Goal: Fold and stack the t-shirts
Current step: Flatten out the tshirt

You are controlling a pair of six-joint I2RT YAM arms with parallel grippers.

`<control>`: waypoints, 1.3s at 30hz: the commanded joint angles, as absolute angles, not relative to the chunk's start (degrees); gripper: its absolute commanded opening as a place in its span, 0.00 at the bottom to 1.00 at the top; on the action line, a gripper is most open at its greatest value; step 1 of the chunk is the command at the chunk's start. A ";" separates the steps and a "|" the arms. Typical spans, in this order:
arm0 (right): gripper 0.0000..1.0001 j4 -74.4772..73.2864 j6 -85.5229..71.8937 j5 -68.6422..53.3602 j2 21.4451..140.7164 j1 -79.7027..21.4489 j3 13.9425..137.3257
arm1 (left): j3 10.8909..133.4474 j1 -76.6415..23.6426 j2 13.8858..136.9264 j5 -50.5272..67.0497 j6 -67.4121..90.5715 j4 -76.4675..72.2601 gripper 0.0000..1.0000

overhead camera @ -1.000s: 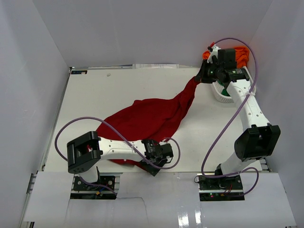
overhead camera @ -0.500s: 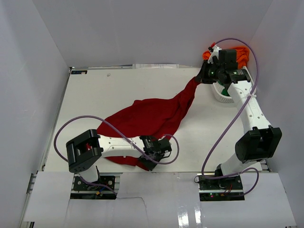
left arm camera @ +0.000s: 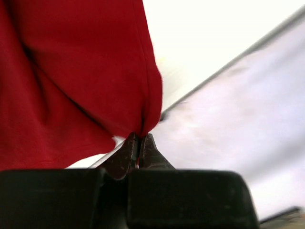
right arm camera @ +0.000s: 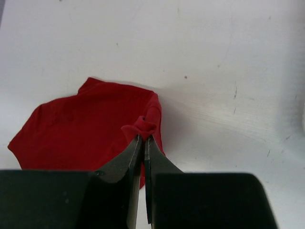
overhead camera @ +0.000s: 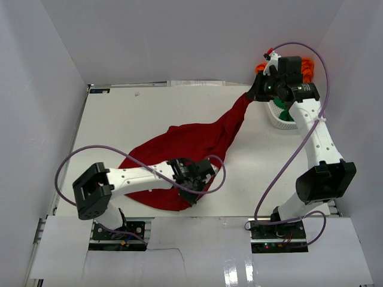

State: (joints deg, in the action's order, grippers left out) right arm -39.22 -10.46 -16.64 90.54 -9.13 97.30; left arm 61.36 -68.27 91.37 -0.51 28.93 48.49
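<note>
On white tabletop (overhead camera: 131,119): dark red soft-fabric t-shirt (overhead camera: 197,143) stretched diagonally between both arms. Near edge pinched in closed left tool (left arm camera: 139,141); bunched far corner pinched in closed right tool (right arm camera: 143,137), raised beside white plastic lattice basket (overhead camera: 280,124). Two-point hold probably meant to spread cloth flat for folding. Bright orange t-shirt (overhead camera: 308,63) and green t-shirt (overhead camera: 283,113) wait at basket.

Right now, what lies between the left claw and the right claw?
The dark red t-shirt, spanning from the left claw to the right claw; both are shut on it. The top view shows this.
</note>
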 commanded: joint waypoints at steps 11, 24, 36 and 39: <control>0.08 -49.04 -11.52 -20.66 95.91 -9.14 130.68 | 102.47 -23.67 77.87 10.73 21.53 64.24 0.00; 0.08 -35.61 -6.25 -26.35 53.37 -9.14 110.58 | 91.43 -11.60 52.40 -7.38 23.30 42.47 0.00; 0.08 -35.61 -7.29 -23.64 53.34 -6.06 108.39 | 87.80 -11.69 46.91 -15.82 21.97 36.12 0.00; 0.08 -32.36 -8.17 -24.52 61.24 -6.06 103.54 | 87.98 -11.60 57.28 -14.24 23.81 36.56 0.00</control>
